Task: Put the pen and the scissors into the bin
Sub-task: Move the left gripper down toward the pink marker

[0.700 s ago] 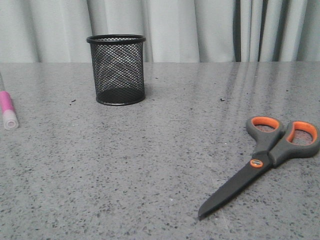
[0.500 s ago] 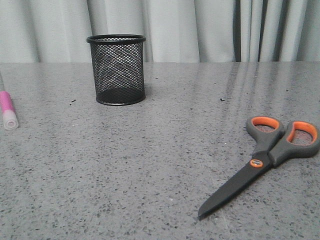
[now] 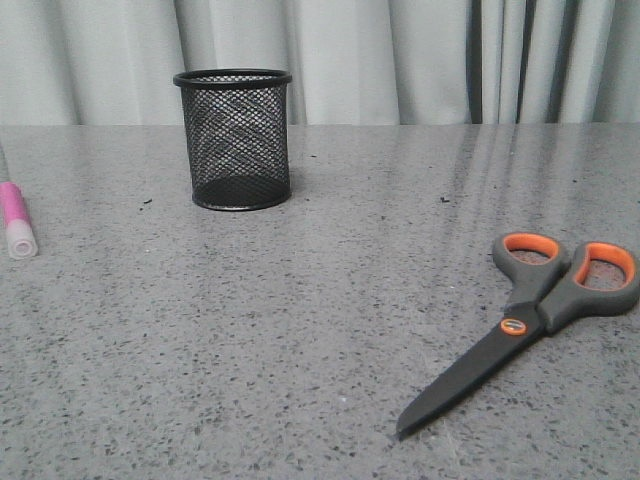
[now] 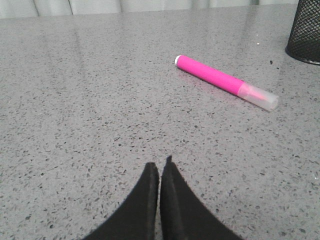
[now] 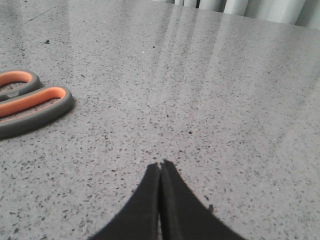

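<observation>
Nothing is picked up yet: my left claw (image 4: 159, 167) and right claw (image 5: 160, 167) are both pressed together, empty. The pink pen (image 4: 226, 82) lies far left of the mesh bin (image 3: 236, 138), scissors (image 3: 530, 318) near right; next I must spread one claw over either.

We see a speckled grey stone table (image 3: 300, 300) carrying a black mesh bin (image 3: 233, 138) standing upright, scissors (image 3: 525, 320) lying flat, apparently closed, and a pink pen (image 4: 225, 82) lying well apart.

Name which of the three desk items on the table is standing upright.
The black mesh bin stands upright on its base. The pink pen and the scissors both lie flat on the table.
</observation>
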